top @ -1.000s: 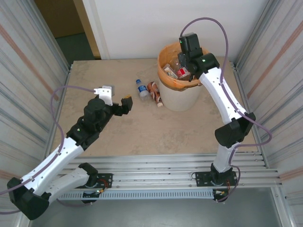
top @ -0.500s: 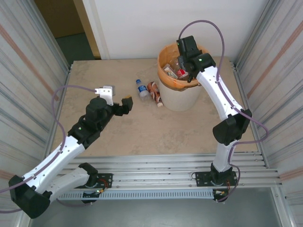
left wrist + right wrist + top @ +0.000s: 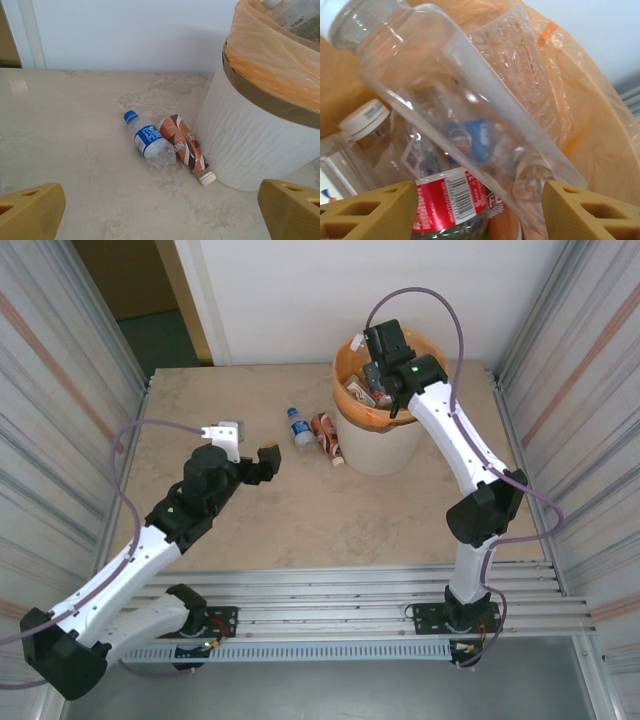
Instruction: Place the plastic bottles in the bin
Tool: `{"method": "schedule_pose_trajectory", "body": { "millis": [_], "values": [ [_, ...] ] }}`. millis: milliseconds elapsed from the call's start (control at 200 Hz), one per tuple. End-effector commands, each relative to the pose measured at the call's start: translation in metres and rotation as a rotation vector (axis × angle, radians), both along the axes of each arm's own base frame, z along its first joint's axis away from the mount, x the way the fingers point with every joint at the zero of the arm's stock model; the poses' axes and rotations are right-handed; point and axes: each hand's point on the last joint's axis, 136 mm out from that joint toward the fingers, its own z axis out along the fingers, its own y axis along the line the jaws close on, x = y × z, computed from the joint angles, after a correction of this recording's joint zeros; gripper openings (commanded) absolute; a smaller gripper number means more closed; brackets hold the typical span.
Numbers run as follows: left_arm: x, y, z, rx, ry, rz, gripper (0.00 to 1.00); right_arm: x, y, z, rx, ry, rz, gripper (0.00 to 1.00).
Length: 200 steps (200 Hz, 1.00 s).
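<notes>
Two plastic bottles lie on the table just left of the bin [image 3: 382, 448]: a clear one with a blue cap and label [image 3: 299, 427] [image 3: 146, 141] and a brown-labelled one with a white cap [image 3: 327, 436] [image 3: 182, 146], which is close against the bin wall [image 3: 250, 145]. My left gripper [image 3: 245, 443] [image 3: 161, 212] hovers open, short of them, with nothing between its fingers. My right gripper [image 3: 368, 378] [image 3: 480, 210] stands open over the bin's mouth. A big clear bottle [image 3: 445, 85] lies slanted just past its fingers on a heap of bottles, among them a red-labelled one [image 3: 450, 202].
The orange bag [image 3: 600, 150] folds over the bin's rim [image 3: 345, 392]. A white wall runs behind the table, and metal panels close in both sides. The two bottles lie on the tabletop [image 3: 330, 510] between the left gripper and the bin.
The right gripper's jaws have parted and the arm has shifted left and farther over the bin. The left arm has barely moved.
</notes>
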Motion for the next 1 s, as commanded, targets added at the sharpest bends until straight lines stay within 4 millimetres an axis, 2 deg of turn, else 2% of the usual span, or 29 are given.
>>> {"method": "schedule_pose_trajectory", "body": {
  "millis": [0,190,341,506,626,636,651,997],
  "values": [
    [0.002,0.007,0.001,-0.008,0.003,0.034,0.99,-0.01,0.009,0.009,0.077,0.002,0.031,0.64],
    [0.002,0.008,0.0,-0.005,0.007,0.037,0.99,-0.02,0.011,0.01,0.14,0.018,0.043,0.57],
    [0.002,0.008,-0.002,-0.003,0.009,0.039,0.99,-0.035,0.009,0.011,0.179,0.023,0.045,0.55],
    [0.003,0.007,-0.002,-0.004,0.011,0.036,0.99,-0.051,-0.005,0.012,0.193,0.011,0.007,0.56],
    [0.004,0.005,-0.003,-0.007,0.014,0.028,0.99,-0.06,-0.014,0.026,0.231,-0.028,-0.016,0.56],
    [0.004,0.005,-0.003,-0.009,0.014,0.026,0.99,-0.062,-0.015,0.018,0.225,-0.01,-0.018,0.56],
    [0.004,0.004,-0.003,-0.01,0.015,0.026,0.99,-0.063,-0.016,0.017,0.228,-0.008,-0.02,0.56],
    [0.014,-0.006,-0.013,-0.002,0.081,0.01,0.99,-0.083,-0.022,0.042,0.342,-0.078,-0.011,0.62]
  ]
}}
